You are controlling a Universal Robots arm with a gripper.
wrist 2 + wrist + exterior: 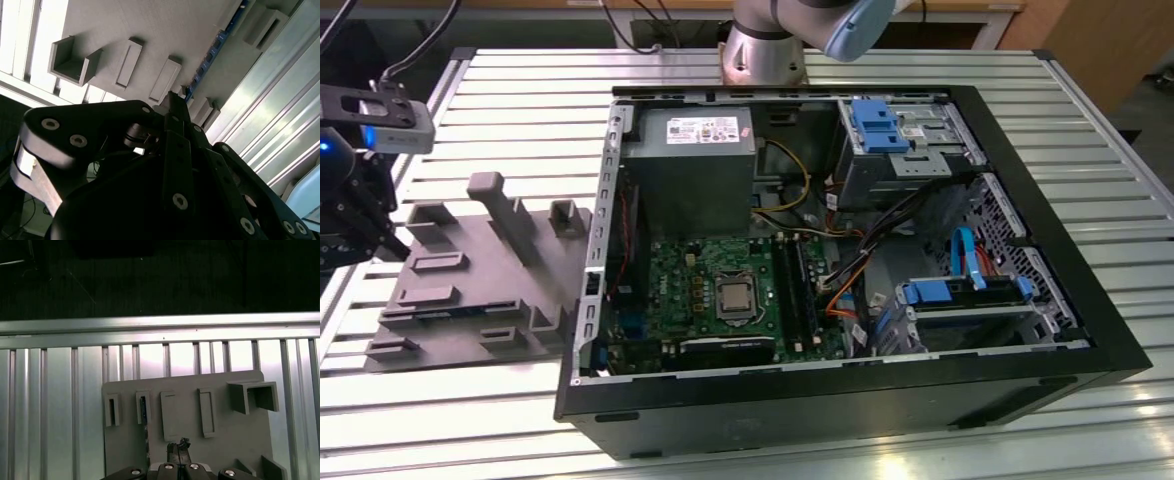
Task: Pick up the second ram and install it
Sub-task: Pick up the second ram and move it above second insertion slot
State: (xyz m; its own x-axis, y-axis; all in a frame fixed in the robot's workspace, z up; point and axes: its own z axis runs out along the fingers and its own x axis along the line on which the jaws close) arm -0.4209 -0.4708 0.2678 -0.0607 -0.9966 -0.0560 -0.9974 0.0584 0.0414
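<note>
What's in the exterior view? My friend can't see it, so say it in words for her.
An open computer case lies on a slatted metal table, its green board showing. On the exterior view's left sits a grey plastic block with upright posts, the gripper near it.

The grey block's [454,290] upright posts [490,198] stand between the gripper [178,452] and the computer case [854,412].

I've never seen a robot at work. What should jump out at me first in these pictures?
The open computer case dominates the exterior view, lying on the slatted metal table with its green board exposed. At the exterior view's left sits a grey plastic block with upright posts. In the first wrist view the claw hangs over that block, close beside the thin dark second ram set on edge in it.
</note>
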